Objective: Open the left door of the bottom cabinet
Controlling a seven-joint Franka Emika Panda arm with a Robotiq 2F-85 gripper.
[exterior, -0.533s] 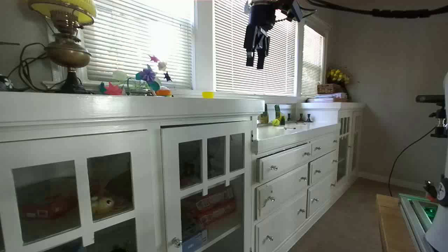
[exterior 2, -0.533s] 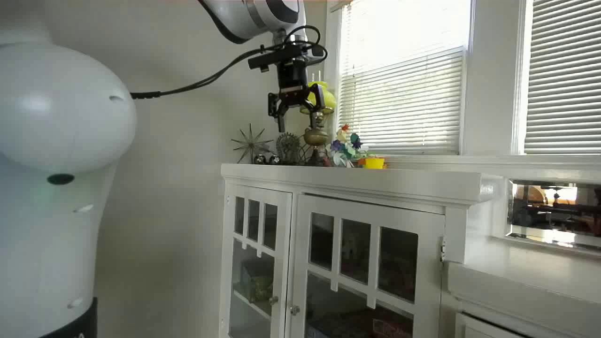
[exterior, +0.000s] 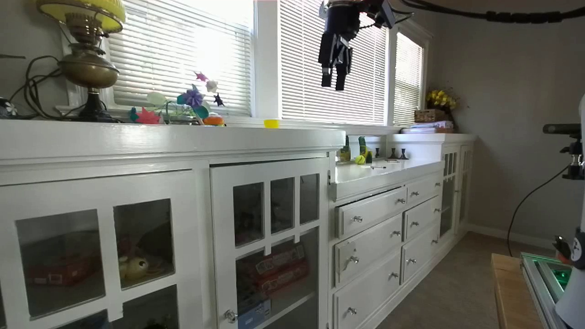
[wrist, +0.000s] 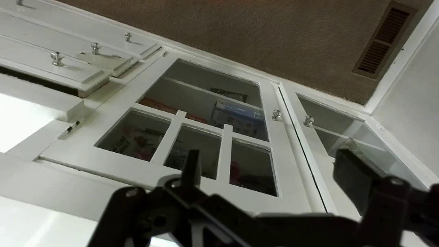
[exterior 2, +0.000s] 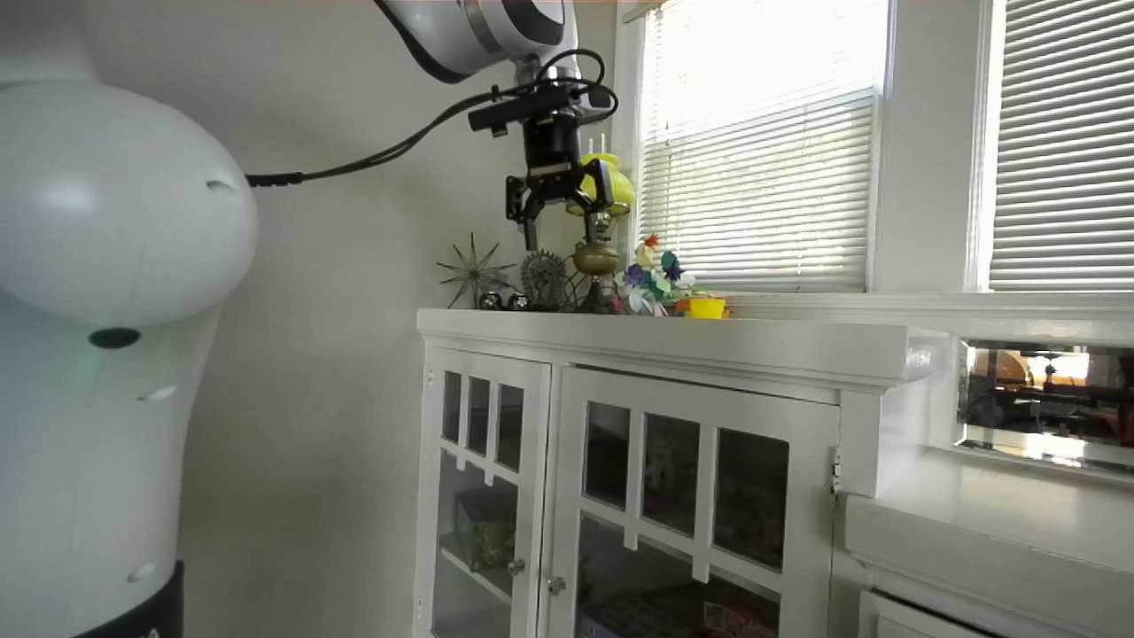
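Note:
The bottom cabinet (exterior: pixel 183 139) is white with glazed doors; it also shows in an exterior view (exterior 2: pixel 656 341). Its left door (exterior 2: pixel 533 461) is shut, with a glass knob (exterior 2: pixel 516 567) near its right edge. This door shows larger and cut off at the bottom in an exterior view (exterior: pixel 108 242). In the wrist view the left door (wrist: pixel 320 144) and its knob (wrist: pixel 308 120) are at the right, partly behind a finger. My gripper (exterior 2: pixel 562 244) is open and empty, pointing down above the countertop; it also shows in an exterior view (exterior: pixel 333 87) and the wrist view (wrist: pixel 269 164).
The right glazed door (exterior 2: pixel 815 505) stands beside the left door. A brass lamp (exterior: pixel 89 71), paper flowers (exterior: pixel 192 98) and a yellow pot (exterior 2: pixel 706 307) stand on the countertop. White drawers (exterior: pixel 374 249) adjoin the cabinet. A floor vent (wrist: pixel 386 39) lies by the wall.

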